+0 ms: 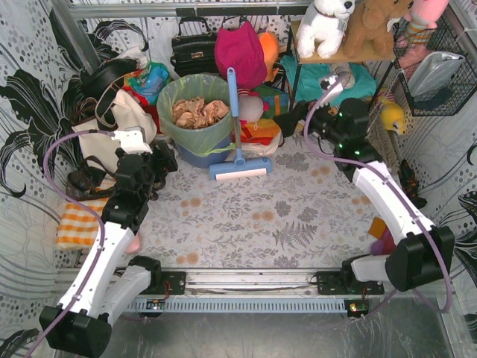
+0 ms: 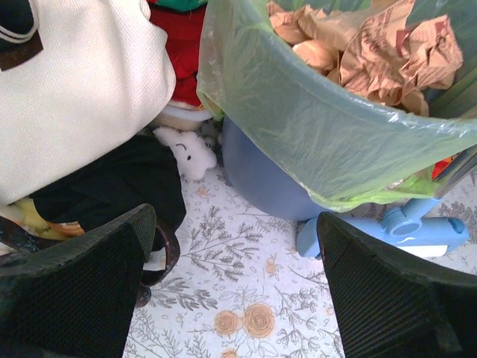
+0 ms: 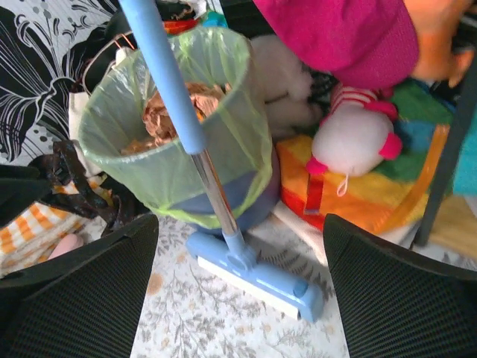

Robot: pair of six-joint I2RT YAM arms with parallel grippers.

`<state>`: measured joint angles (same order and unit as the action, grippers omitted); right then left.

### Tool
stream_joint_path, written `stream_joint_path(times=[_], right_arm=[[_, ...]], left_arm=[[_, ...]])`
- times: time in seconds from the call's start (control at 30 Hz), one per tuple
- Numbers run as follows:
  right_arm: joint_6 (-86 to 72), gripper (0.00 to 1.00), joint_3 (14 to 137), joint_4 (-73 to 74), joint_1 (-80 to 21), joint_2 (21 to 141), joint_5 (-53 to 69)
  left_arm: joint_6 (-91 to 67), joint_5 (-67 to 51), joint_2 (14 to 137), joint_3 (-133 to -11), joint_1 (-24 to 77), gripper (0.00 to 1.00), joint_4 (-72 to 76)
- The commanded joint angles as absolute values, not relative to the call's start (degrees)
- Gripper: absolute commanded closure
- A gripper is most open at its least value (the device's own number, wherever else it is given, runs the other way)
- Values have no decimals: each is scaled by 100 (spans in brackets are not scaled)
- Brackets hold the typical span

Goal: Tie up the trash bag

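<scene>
The trash bag is light-green translucent plastic lining a round blue-grey bin at the back of the floral surface, its top folded over the rim, crumpled tan paper inside. It also shows in the left wrist view and in the right wrist view. My left gripper is open and empty, well above the surface to the bag's left, apart from it; its fingers frame bare cloth. My right gripper is open and empty, to the bag's right, with the mop between them.
A blue mop leans against the bin's right side, handle up. A cream tote bag with dark straps lies left of the bin. Plush toys, a pink hat and a shelf crowd the back.
</scene>
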<state>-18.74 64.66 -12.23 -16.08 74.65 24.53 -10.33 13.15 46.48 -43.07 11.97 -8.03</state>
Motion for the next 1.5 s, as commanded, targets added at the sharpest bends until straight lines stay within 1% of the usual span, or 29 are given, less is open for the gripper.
stream_joint_path(times=[0.0, 0.13, 0.23, 0.37, 0.5, 0.83, 1.0, 1.27, 1.4, 1.47], right_arm=[[-1496, 10, 7211, -1210, -2120, 7902, 1811], [-1261, 13, 8025, -798, -2703, 8414, 756], [-1321, 16, 8469, -773, -2925, 8791, 472], [-1249, 18, 9113, -606, -3157, 9318, 372], [-1219, 24, 9680, -565, -3334, 9836, 406], [-993, 33, 10792, -328, -3687, 10798, 152], [-858, 41, 11047, -247, -3794, 11065, -54], [-692, 48, 10957, -254, -3840, 11077, -475], [-640, 57, 10832, -355, -3865, 10996, -540], [-605, 65, 10754, -404, -3872, 10942, -545]], left_arm=[[-1043, 1421, 4709, -4561, 1215, 2, -846], [-1047, 1555, 4630, -4566, 1140, 2, -837], [-1096, 1453, 4568, -4529, 1057, 2, -793], [-1125, 1351, 4522, -4527, 1019, 2, -800], [-1170, 1310, 4496, -4527, 985, 2, -807], [-1243, 1257, 4426, -4500, 976, 2, -836], [-1263, 1213, 4455, -4516, 973, 2, -882], [-1274, 1231, 4445, -4509, 976, 2, -896], [-1270, 1209, 4440, -4496, 976, 2, -896], [-1227, 1167, 4439, -4484, 971, 2, -890]])
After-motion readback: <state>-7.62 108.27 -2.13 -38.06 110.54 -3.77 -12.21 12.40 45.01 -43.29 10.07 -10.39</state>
